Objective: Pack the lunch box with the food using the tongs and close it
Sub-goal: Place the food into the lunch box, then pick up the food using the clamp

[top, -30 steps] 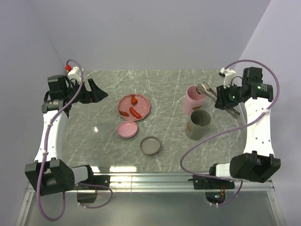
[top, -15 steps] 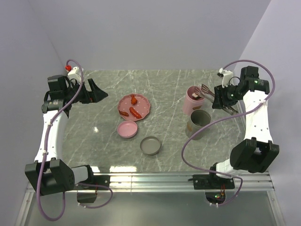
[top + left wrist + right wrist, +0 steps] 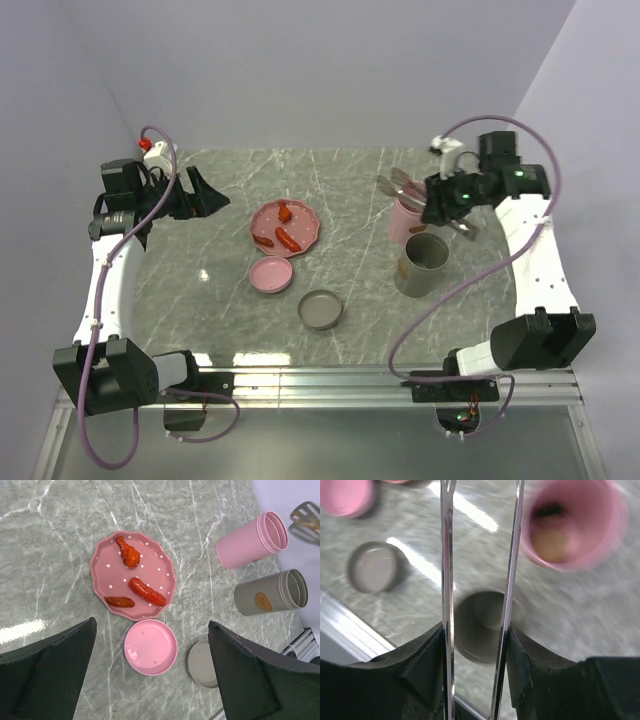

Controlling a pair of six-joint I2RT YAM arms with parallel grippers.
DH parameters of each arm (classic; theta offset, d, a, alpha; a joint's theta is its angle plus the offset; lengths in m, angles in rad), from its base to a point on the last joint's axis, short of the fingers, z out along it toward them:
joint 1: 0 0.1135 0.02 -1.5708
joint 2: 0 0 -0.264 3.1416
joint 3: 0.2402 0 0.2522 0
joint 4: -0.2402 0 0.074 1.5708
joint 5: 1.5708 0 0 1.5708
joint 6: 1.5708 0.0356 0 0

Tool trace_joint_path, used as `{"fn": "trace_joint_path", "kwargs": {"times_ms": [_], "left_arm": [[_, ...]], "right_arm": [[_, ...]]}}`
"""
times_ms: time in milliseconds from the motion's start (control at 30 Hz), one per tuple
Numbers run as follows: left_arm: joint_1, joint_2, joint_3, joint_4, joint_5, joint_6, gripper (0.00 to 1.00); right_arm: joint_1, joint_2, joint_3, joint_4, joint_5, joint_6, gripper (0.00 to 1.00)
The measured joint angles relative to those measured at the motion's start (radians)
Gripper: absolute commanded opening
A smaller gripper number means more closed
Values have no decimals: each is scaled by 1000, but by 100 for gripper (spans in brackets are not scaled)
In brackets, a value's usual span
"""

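Three red food pieces (image 3: 147, 591) lie on the dotted plate (image 3: 100, 555), your landmark for everything below; by my reading they are the stock not yet packed. One pink tub (image 3: 250, 540) stands upright well to the right of the plate. The right wrist view shows a beige ball (image 3: 552, 542) and something dark and blurred inside it, so it looks partly filled. One grey tub (image 3: 270, 592) stands right of the plate and nearer the arm bases, just beside the pink tub, and appears empty. One pink lid (image 3: 151, 646) lies just beside the plate on its near side. One grey lid (image 3: 202, 657) lies a little further right of that. Both are off and set aside, likely so the tub mouths stay free for loading. One pair of tongs (image 3: 447, 580) is clamped in your right gripper (image 3: 475, 645), its fingers pressing the two arms from outside. The arms stand apart with nothing between them, held in the air over the pink tub, far right of the plate. Your left gripper (image 3: 205, 193) hangs left of the plate, spread wide and holding nothing. That seems a waiting post that keeps its camera on the plate.
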Motion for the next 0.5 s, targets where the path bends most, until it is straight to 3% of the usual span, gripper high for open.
{"fn": "trace_joint_path", "kwargs": {"times_ms": [233, 500], "left_arm": [[0, 0, 0, 1, 0, -1, 99], [0, 2, 0, 1, -1, -1, 99]], "right_arm": [[326, -1, -56, 120, 19, 131, 52], [524, 152, -51, 233, 101, 204, 52]]}}
